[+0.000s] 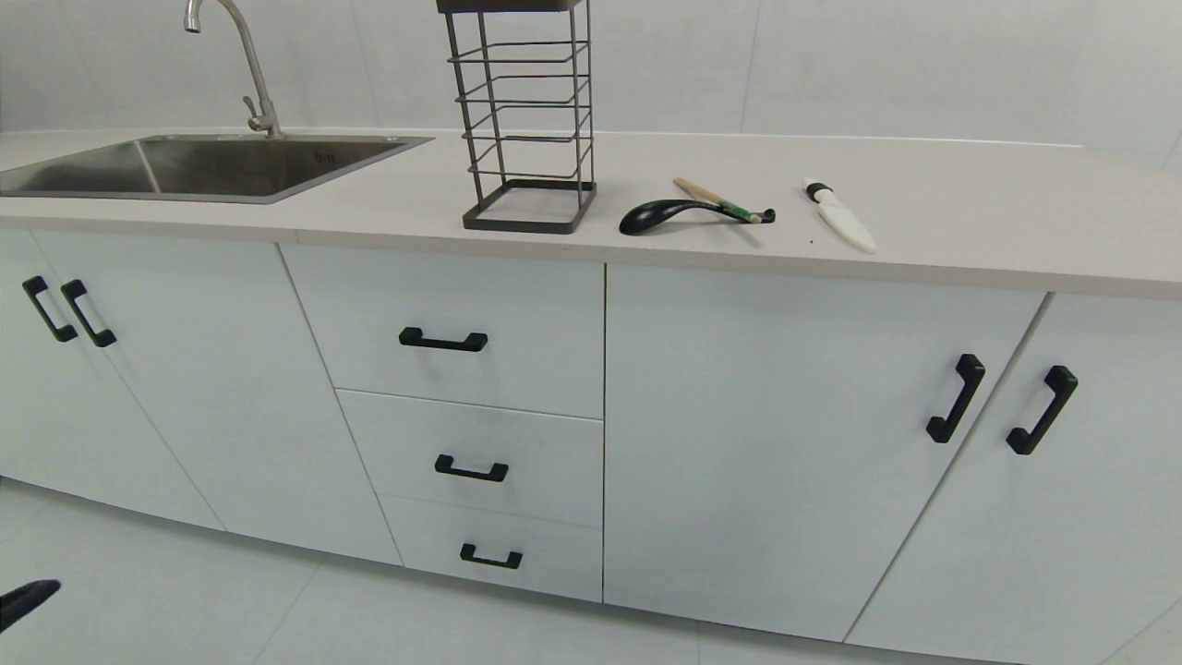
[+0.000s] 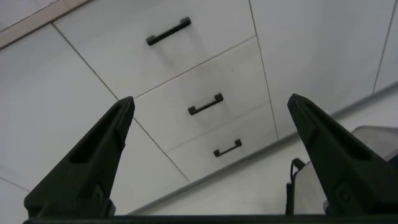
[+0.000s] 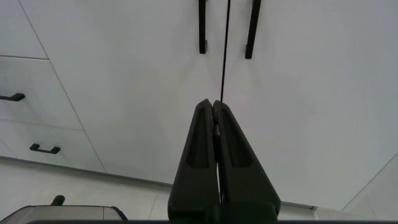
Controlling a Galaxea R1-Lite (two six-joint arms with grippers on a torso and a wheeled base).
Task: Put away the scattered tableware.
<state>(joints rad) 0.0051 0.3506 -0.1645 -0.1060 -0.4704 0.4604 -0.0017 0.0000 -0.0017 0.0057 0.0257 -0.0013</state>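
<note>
Black spoon [image 1: 657,215], chopsticks [image 1: 716,198] and white knife [image 1: 842,219] lie on countertop [image 1: 970,212].

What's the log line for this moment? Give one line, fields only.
left gripper open, facing drawers | right gripper shut, empty, facing cabinet doors | spoon, chopsticks, knife on counter beside wire rack

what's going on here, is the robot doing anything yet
Nothing is being handled yet. A black spoon, wooden chopsticks and a white knife lie loose on the counter, to the right of an empty wire rack. Both arms hang low: the left gripper with its fingers open facing the drawers, the right gripper with its fingers shut facing the cabinet doors. Neither holds anything.
</note>
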